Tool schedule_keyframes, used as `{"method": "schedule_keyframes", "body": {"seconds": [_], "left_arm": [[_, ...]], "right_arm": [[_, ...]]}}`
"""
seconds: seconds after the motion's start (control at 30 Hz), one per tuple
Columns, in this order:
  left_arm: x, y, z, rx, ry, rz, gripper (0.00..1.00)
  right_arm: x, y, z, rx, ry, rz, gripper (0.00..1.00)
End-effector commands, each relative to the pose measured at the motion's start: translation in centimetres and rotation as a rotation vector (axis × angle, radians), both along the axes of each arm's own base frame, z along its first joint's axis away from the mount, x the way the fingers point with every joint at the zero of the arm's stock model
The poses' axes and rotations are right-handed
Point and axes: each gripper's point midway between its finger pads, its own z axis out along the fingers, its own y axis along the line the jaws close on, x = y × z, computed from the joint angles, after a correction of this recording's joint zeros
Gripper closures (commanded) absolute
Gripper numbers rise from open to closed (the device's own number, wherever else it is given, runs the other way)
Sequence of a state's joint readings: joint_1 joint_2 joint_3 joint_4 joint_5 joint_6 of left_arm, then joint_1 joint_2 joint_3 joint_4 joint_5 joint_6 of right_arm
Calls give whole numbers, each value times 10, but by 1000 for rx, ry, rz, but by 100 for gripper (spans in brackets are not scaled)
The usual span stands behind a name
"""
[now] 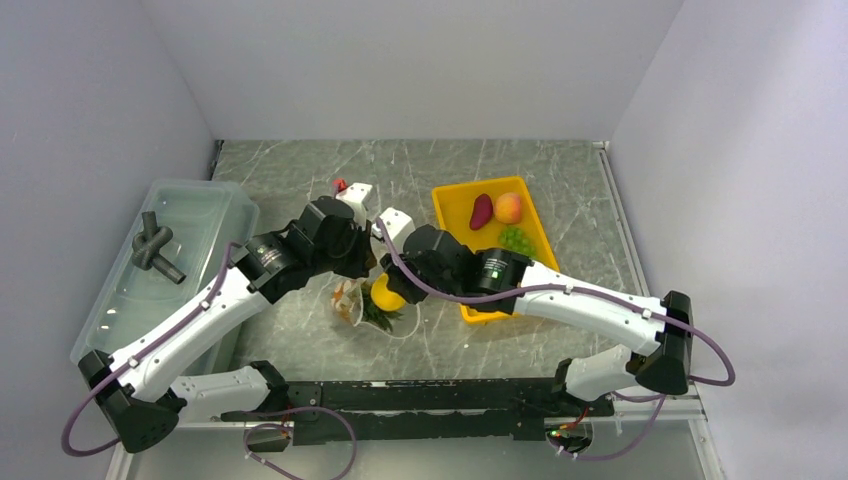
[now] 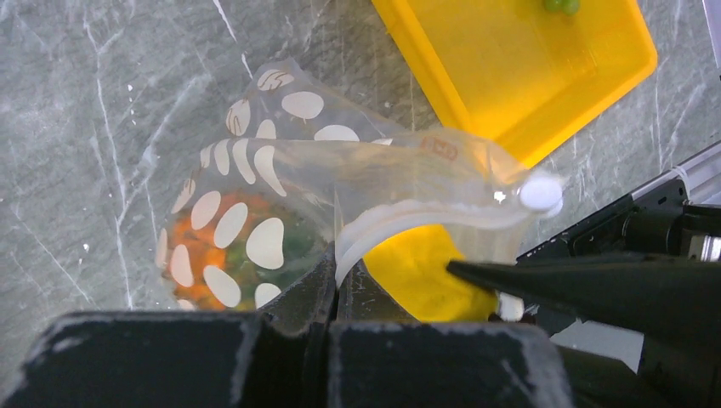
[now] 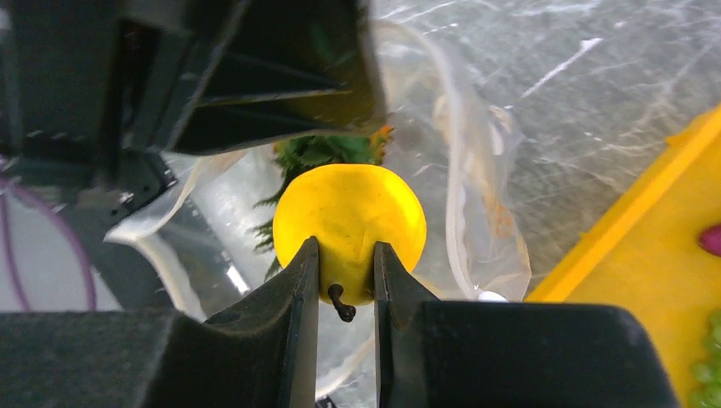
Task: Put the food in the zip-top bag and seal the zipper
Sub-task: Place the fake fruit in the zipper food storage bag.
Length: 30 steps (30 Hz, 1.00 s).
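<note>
right claw (image 3: 344,252) holding a yellow fruit (image 3: 349,204) at the mouth of the dotted bag (image 2: 281,170)

the bag is clear, crinkly plastic with white dots, its open mouth facing both claws and its closed end pointing away. the left claw (image 2: 338,276) is pinched tight on the whitish zipper strip (image 2: 408,214). an orange pineapple (image 2: 191,255) lies inside. the fruit is smooth and round, clamped between narrow fingers, stem towards the wrist. both arms reach forward and bend inward, meeting mid-desk (image 1: 420,165). a peach (image 1: 508,207), grapes (image 1: 516,240) and a dark red piece (image 1: 481,211) sit in the yellow tray (image 1: 455,200).
</note>
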State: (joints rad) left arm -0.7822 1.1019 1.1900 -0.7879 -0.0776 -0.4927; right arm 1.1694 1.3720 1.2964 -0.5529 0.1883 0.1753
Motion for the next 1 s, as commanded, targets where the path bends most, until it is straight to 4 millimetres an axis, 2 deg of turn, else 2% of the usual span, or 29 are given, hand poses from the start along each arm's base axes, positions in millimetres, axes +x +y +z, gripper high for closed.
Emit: {"method": "schedule_keyframes", "body": {"seconds": [0.0, 0.13, 0.3, 0.47, 0.7, 0.8, 0.97], "left_arm": [[6, -1, 24, -68, -64, 38, 100], [6, -1, 22, -70, -58, 39, 100], [4, -5, 19, -78, -48, 17, 100], [2, -6, 16, -74, -42, 1, 100], [1, -8, 10, -73, -27, -7, 100], [0, -8, 12, -77, -30, -10, 100], [0, -8, 16, -82, -34, -13, 100]], "right_arm": [[-34, 8, 13, 74, 68, 153, 100], [-49, 13, 10, 88, 102, 211, 100], [-38, 13, 14, 100, 69, 141, 100], [-20, 4, 32, 135, -16, 19, 100], [-6, -10, 72, 234, -113, -91, 100], [2, -14, 73, 218, -136, -135, 100], [14, -11, 58, 144, -144, -192, 100]]}}
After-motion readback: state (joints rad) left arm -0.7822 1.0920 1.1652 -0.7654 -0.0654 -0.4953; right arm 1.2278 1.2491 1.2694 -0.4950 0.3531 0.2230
